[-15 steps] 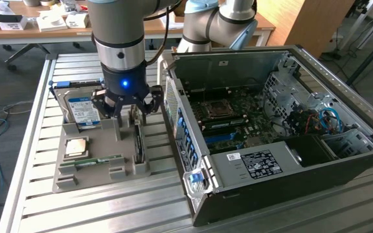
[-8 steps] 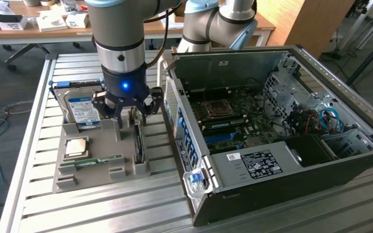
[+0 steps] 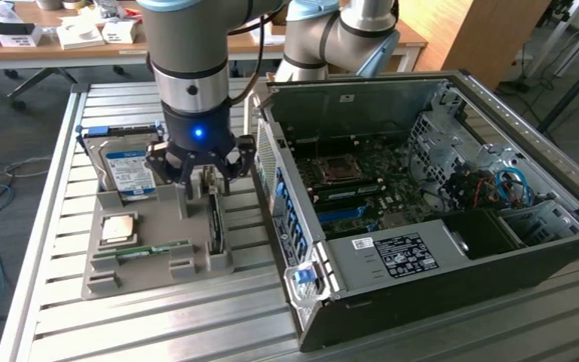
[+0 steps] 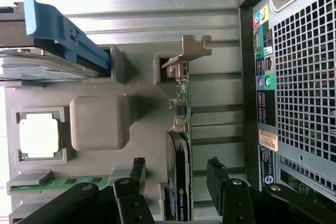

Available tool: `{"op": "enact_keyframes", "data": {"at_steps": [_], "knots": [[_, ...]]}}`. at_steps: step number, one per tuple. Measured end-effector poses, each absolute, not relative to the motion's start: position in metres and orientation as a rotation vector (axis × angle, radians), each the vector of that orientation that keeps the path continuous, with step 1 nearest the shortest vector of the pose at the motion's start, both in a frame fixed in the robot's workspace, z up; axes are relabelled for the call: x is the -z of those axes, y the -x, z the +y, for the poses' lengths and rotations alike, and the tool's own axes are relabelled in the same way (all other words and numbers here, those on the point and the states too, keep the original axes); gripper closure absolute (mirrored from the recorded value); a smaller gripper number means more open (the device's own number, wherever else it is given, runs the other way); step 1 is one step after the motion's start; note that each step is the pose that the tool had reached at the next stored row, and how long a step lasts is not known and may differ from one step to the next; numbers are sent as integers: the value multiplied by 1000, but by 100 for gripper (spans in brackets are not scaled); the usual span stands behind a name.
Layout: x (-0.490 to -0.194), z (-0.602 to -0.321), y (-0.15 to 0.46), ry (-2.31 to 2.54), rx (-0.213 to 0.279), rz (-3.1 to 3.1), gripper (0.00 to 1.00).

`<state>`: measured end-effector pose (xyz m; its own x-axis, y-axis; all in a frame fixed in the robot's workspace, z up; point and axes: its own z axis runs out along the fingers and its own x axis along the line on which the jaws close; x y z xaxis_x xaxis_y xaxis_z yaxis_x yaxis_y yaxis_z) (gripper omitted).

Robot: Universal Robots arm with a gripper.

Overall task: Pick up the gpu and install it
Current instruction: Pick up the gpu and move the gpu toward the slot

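Note:
The gpu stands on its edge in a slot of the grey holder, beside the open computer case. In the wrist view the gpu is seen edge-on, a thin green board with a black cooler and its pale metal bracket at the far end. My gripper hangs just above the card's rear part. The gripper is open, with one black finger on each side of the card and a gap to the board on both sides.
The holder also carries a hard drive with a blue label, a processor and a memory stick. The case's perforated rear wall stands close beside the card. All rest on a slatted metal table.

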<state>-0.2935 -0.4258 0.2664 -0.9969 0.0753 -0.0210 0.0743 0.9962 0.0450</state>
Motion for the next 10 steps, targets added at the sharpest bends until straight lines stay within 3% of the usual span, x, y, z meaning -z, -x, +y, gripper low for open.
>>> {"op": "enact_keyframes", "data": {"at_steps": [10], "knots": [[-266,-426,291,-117,-69,3116,41]]}}
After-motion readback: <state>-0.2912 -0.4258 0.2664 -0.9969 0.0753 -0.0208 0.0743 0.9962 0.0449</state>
